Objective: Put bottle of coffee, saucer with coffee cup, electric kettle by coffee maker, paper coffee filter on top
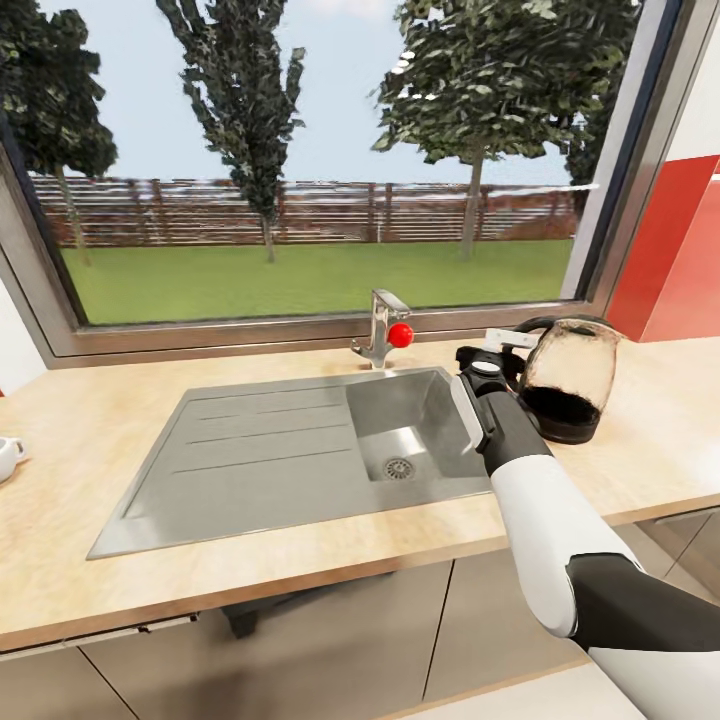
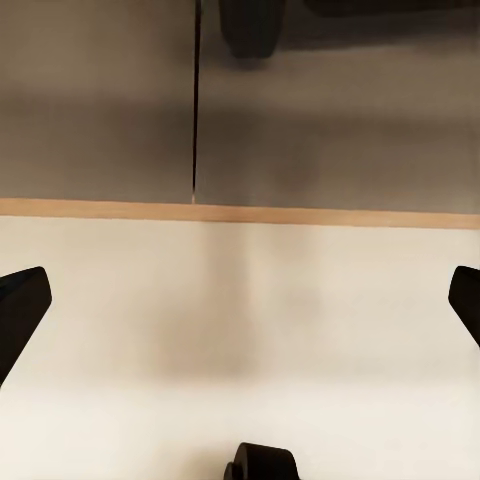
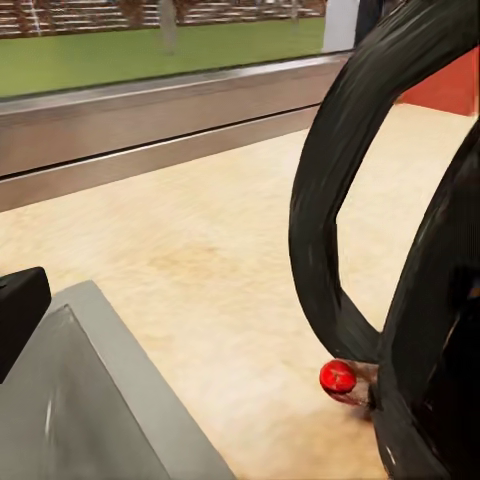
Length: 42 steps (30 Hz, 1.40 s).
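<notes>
Head view takes in one long light tan wood-grain kitchen countertop (image 1: 120, 440) with one inset brushed-steel sink (image 1: 290, 450): a single square basin with a round drain, beside a ribbed drainboard. One chrome tap (image 1: 380, 330) stands at the sink's back edge, carrying a small red ball. One rounded clear glass electric kettle (image 1: 570, 385) stands upright on the counter just right of the sink, with a black base and a black loop handle that arches toward the basin. At the far left edge, a sliver of one small white cup (image 1: 8, 458) sits on the counter, well apart from the kettle. Behind it all runs a wide window framed in grey metal.

One white-and-black arm reaches over the sink's right rim, and the right gripper (image 1: 490, 352) sits at the kettle's handle. Right wrist view shows that glossy black loop very close, and one dark fingertip (image 3: 20, 320) off to the side, clear of it; the jaws seem spread, though I cannot tell for sure.

Left wrist view shows the left gripper (image 2: 240, 305) with two black fingertips spread wide over a pale floor, holding nothing, with dark grey cabinet fronts (image 2: 330, 130) beyond
</notes>
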{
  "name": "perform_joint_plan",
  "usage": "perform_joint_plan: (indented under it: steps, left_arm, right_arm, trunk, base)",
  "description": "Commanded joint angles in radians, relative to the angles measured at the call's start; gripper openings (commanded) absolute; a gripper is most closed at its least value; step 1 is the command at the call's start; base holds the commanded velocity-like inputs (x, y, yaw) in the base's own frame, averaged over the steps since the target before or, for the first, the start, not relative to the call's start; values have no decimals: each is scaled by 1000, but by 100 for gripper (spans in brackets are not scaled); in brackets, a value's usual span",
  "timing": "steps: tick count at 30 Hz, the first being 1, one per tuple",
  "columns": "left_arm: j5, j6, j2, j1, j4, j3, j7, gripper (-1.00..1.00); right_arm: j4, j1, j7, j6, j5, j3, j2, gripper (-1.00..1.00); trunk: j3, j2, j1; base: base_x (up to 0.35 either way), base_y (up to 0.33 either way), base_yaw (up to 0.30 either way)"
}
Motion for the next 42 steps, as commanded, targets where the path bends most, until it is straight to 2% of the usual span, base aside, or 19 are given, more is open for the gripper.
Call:
perform_joint_plan:
  steps: [1,42]
  left_arm:
    - [10,-1,1,0,-1,-3,-4,100]
    - [10,0,1,0,-1,-3,-4,100]
  right_arm:
    - [-1,-1,-8,6,0,-1,1,100]
    - [-1,-1,-18,6,2,-3,0,100]
  trunk:
    - [-1,0,0]
    - [-1,0,0]
  base:
    - [8,0,0]
    - [40,10,0]
